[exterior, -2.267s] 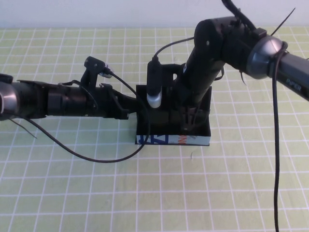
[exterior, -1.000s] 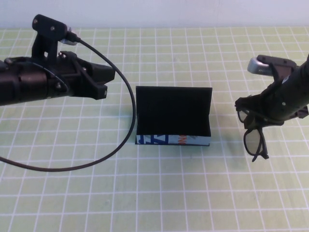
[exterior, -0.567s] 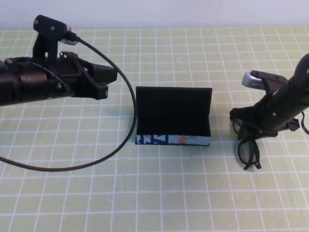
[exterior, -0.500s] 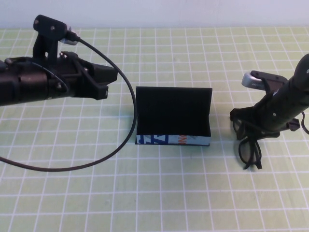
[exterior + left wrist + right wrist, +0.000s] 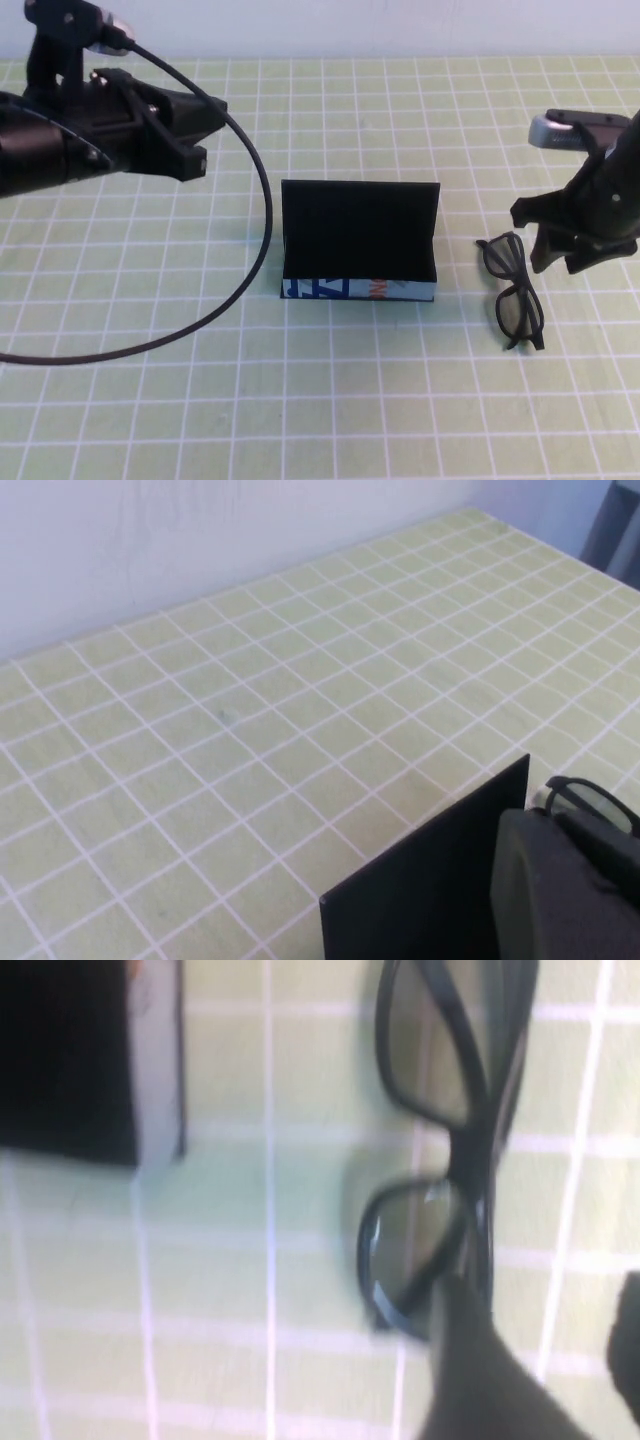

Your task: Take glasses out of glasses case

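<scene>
Green grid mat (image 5: 330,400) over the whole table, pale wall behind. My right gripper (image 5: 566,262) hangs half open and empty, just above and beside the glasses (image 5: 513,292), which lie on the mat out of the glasses case (image 5: 360,240). The case stands open, well to that gripper's left. My left gripper (image 5: 190,135) is raised on the case's far left side; I cannot tell how its fingers stand.
</scene>
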Robot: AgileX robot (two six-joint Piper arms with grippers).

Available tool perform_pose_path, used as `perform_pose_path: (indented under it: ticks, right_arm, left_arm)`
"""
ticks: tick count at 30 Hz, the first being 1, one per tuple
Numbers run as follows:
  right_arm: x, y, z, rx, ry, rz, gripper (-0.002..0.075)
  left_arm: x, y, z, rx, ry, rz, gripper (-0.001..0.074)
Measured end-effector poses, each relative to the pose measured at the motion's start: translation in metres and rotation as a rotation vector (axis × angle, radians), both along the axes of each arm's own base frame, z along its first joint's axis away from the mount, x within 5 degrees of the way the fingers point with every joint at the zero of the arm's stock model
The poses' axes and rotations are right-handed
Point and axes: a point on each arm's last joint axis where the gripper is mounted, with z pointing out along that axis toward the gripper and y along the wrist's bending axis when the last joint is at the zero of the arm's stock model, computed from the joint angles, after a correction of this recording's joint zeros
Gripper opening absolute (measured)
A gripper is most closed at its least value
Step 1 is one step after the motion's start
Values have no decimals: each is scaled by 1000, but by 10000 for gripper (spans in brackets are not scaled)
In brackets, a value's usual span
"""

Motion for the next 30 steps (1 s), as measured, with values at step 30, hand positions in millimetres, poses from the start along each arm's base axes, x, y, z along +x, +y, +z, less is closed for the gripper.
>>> perform_pose_path:
  ticks: [30]
  right_arm:
    - [-326,-65,80,149,-699,41,-15]
  left_arm:
    - [-219,88,-52,-207,-325,553,-4]
